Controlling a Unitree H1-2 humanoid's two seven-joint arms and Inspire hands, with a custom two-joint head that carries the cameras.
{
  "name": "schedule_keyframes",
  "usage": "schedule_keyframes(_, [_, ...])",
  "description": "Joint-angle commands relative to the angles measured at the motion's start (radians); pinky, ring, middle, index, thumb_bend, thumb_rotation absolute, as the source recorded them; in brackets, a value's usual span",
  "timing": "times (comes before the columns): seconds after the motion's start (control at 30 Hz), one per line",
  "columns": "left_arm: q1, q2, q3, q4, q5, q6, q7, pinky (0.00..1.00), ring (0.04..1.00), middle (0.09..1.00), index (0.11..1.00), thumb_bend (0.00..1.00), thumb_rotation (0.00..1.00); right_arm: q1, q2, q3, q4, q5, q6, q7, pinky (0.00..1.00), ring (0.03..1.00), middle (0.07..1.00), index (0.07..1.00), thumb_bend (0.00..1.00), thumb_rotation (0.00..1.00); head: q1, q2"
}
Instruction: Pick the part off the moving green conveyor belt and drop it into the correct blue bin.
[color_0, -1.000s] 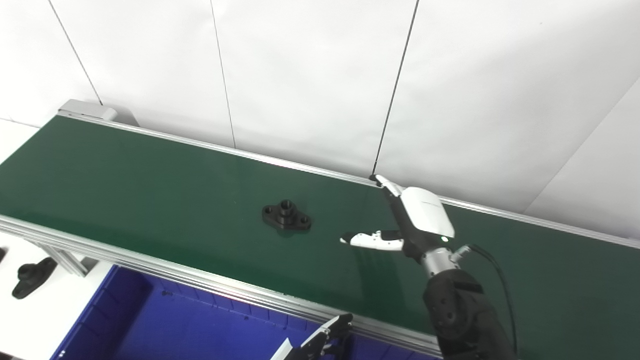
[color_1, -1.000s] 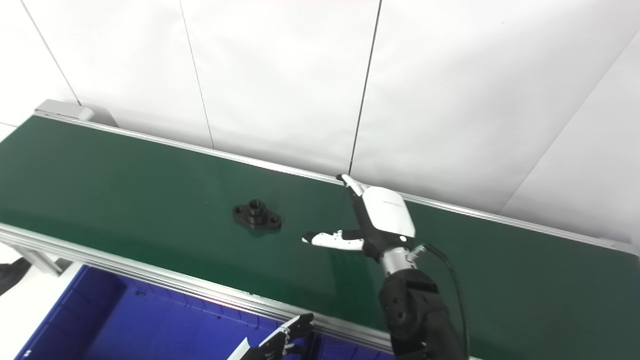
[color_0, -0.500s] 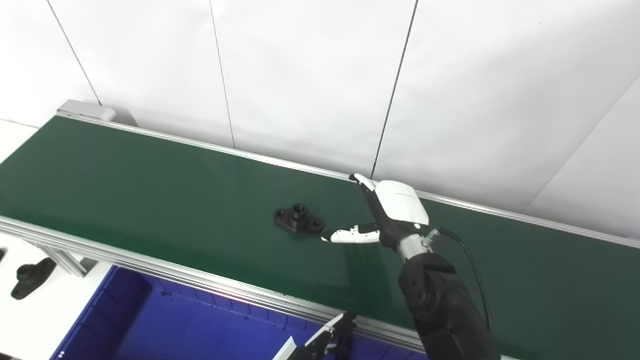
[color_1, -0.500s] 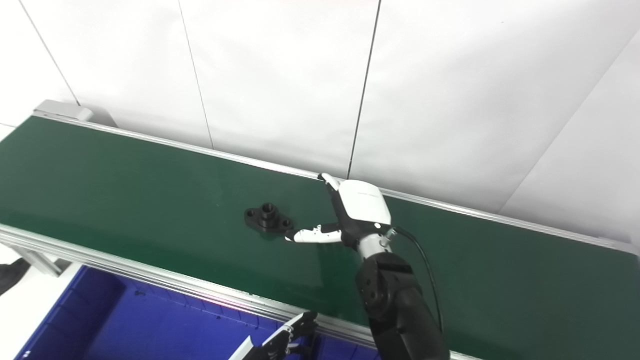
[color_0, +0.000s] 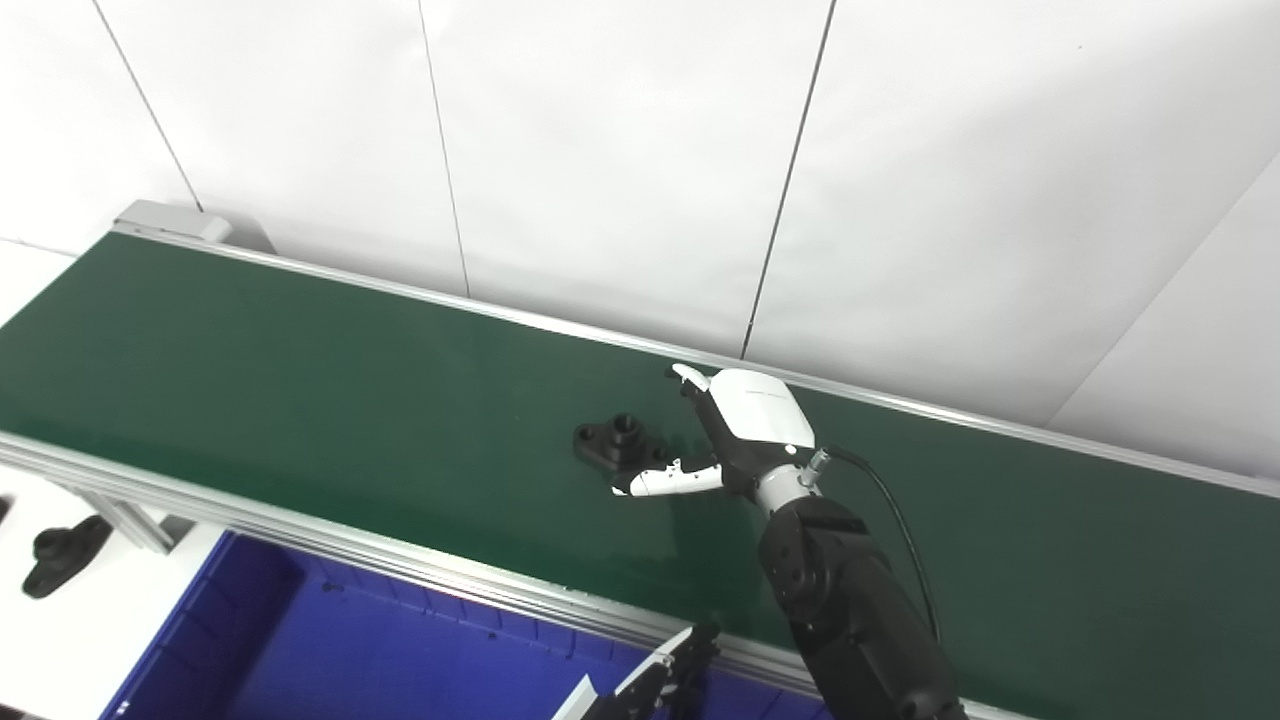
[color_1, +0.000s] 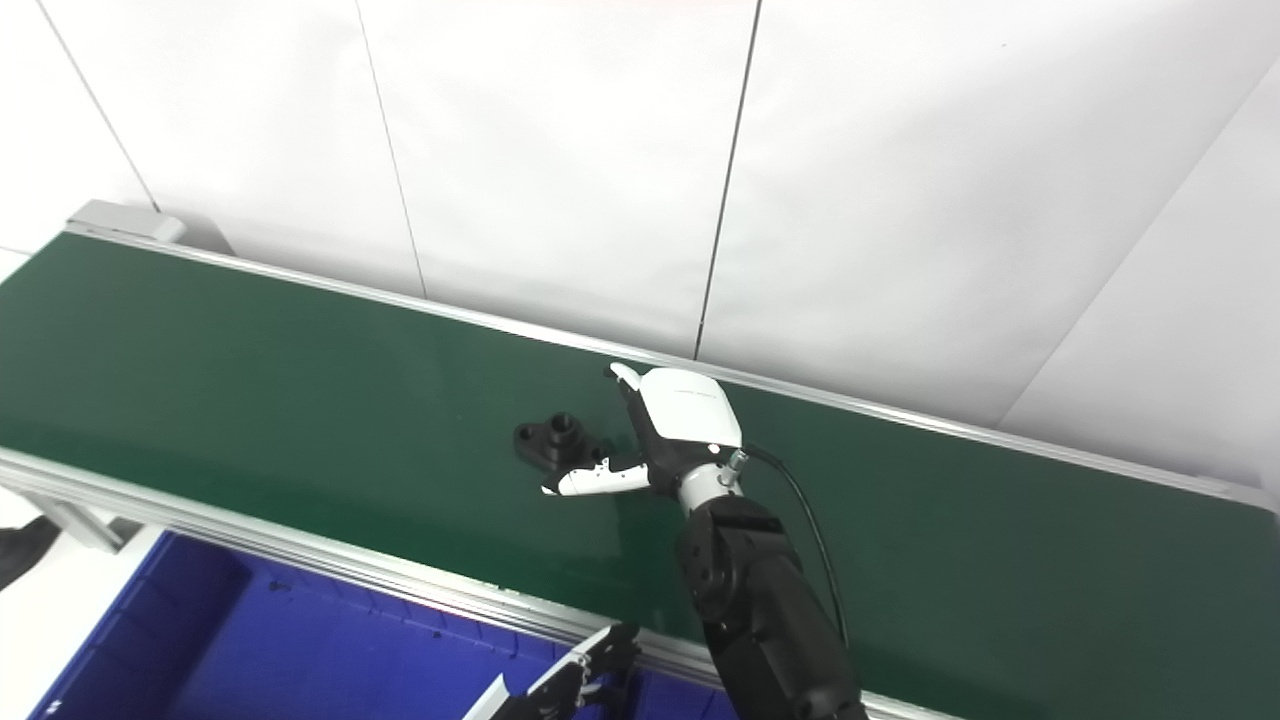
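Note:
A black flanged part (color_0: 618, 443) with a raised hub lies on the green conveyor belt (color_0: 300, 380) near its middle. My right hand (color_0: 735, 430) is open just to the right of the part, low over the belt. Its thumb reaches under the near side of the part and its fingers stretch past the far side; I cannot tell whether they touch it. My left hand (color_0: 650, 685) shows only as dark fingers at the bottom edge, over the blue bin (color_0: 380, 660); whether it is open is unclear.
The belt's aluminium rail (color_0: 400, 565) runs between the belt and the blue bin. A black part (color_0: 60, 555) lies on the white surface at the far left. White wall panels stand right behind the belt.
The part has travelled to the right along the belt. My right hand has moved left and down to meet it, thumb and fingers now on either side of it. My left hand stays put.

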Motion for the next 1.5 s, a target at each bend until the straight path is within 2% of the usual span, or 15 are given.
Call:
schedule_keyframes(0.0, [0.016,-0.01,-0.013,-0.036,0.013,-0.022,0.011,0.81,0.914,0.922,0.947,0.85,0.74,-0.053,0.021,0.006,-0.003,-0.004,0.017,-0.033,0.64,0.754,0.829,0.904,0.97,0.69,0.004,0.001])
schedule_keyframes(0.4, [0.033,0.001,-0.015,-0.058,0.019,-0.021,0.015,0.81,0.918,0.923,0.948,0.84,0.73,-0.069,0.037,0.057,0.18,-0.007,-0.012,-0.223,0.52,0.603,0.703,0.815,0.86,0.64,0.017,0.016])
schedule_keyframes(0.47, [0.035,0.001,-0.014,-0.059,0.017,-0.022,0.016,0.81,0.917,0.92,0.944,0.84,0.72,-0.076,0.037,0.064,0.209,-0.001,-0.028,-0.259,0.48,0.562,0.663,0.785,0.8,0.6,0.017,0.019])
schedule_keyframes(0.5, [0.036,0.001,-0.014,-0.059,0.015,-0.023,0.016,0.8,0.913,0.918,0.939,0.84,0.71,-0.079,0.036,0.067,0.22,0.003,-0.034,-0.273,0.35,0.42,0.528,0.742,0.7,0.56,0.017,0.019])
schedule_keyframes(0.57, [0.039,0.002,-0.014,-0.063,0.015,-0.017,0.015,0.8,0.912,0.917,0.938,0.84,0.71,-0.083,0.038,0.068,0.239,0.018,-0.046,-0.299,0.28,0.35,0.459,0.717,0.65,0.54,0.016,0.021])
schedule_keyframes(0.63, [0.041,0.005,-0.013,-0.069,0.024,-0.011,0.014,0.82,0.922,0.921,0.944,0.85,0.71,-0.083,0.044,0.067,0.251,0.033,-0.045,-0.317,0.17,0.228,0.326,0.643,0.57,0.38,0.016,0.023])
schedule_keyframes(0.7, [0.043,0.005,-0.013,-0.069,0.02,-0.013,0.014,0.83,0.923,0.923,0.944,0.84,0.71,-0.082,0.044,0.078,0.251,0.034,-0.033,-0.32,0.11,0.165,0.254,0.524,0.52,0.19,0.016,0.026])
schedule_keyframes(0.73, [0.042,0.005,-0.013,-0.068,0.014,-0.015,0.012,0.82,0.923,0.924,0.944,0.84,0.7,-0.081,0.042,0.084,0.25,0.033,-0.028,-0.321,0.1,0.151,0.238,0.507,0.51,0.15,0.016,0.026])
schedule_keyframes(0.8, [0.042,0.004,-0.014,-0.068,0.008,-0.015,0.011,0.82,0.924,0.926,0.947,0.84,0.68,-0.079,0.04,0.095,0.244,0.034,-0.017,-0.317,0.09,0.14,0.225,0.491,0.51,0.12,0.016,0.026])
schedule_keyframes(0.97, [0.044,0.004,-0.015,-0.073,0.01,-0.007,0.01,0.82,0.921,0.927,0.949,0.84,0.65,-0.067,0.036,0.132,0.231,0.012,0.02,-0.293,0.09,0.146,0.23,0.484,0.51,0.11,0.017,0.034])
schedule_keyframes(1.23, [0.049,0.005,-0.018,-0.085,0.003,0.012,0.008,0.82,0.926,0.929,0.952,0.87,0.64,-0.02,0.028,0.174,0.219,-0.012,0.031,-0.298,0.08,0.134,0.215,0.482,0.51,0.12,0.017,0.039])
schedule_keyframes(1.47, [0.056,0.007,-0.023,-0.106,-0.014,0.038,0.0,0.83,0.927,0.929,0.95,0.88,0.61,0.021,0.024,0.177,0.197,-0.008,0.036,-0.289,0.09,0.147,0.23,0.483,0.51,0.11,0.013,0.046])
